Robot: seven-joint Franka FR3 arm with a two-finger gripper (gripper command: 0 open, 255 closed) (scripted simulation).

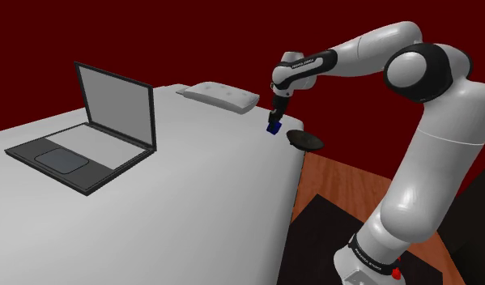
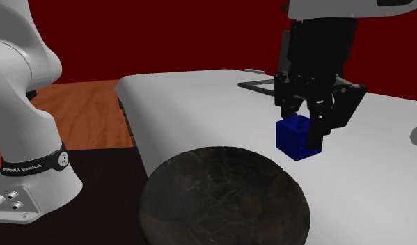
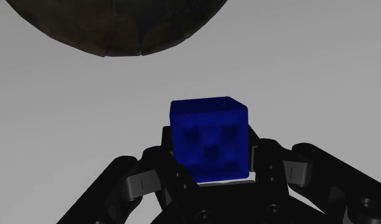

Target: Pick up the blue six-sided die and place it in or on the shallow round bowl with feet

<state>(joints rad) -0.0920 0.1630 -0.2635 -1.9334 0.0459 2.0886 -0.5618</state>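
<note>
Blue die (image 3: 210,137) sits clamped between the black jaws, close over the pale surface (image 1: 192,178) near its edge; whether it touches the surface I cannot tell. Just beside it stands the dark round bowl (image 2: 221,202). Farther along the surface lie a white cushion (image 1: 220,95) and an open laptop (image 1: 87,129).

**One brand name on the arm, faint pips on the die**

In the second exterior view, white lettering runs along the black band (image 2: 29,166) near the foot of the arm (image 2: 19,76). It reads as "FRANKA EMIKA". In the shoulder view, white lettering also stands on the dark wrist joint (image 1: 302,64) and on that band, but it is too small to read. In the wrist view the die (image 3: 209,137) shows faint darker pips on its face; their count cannot be told.
</note>
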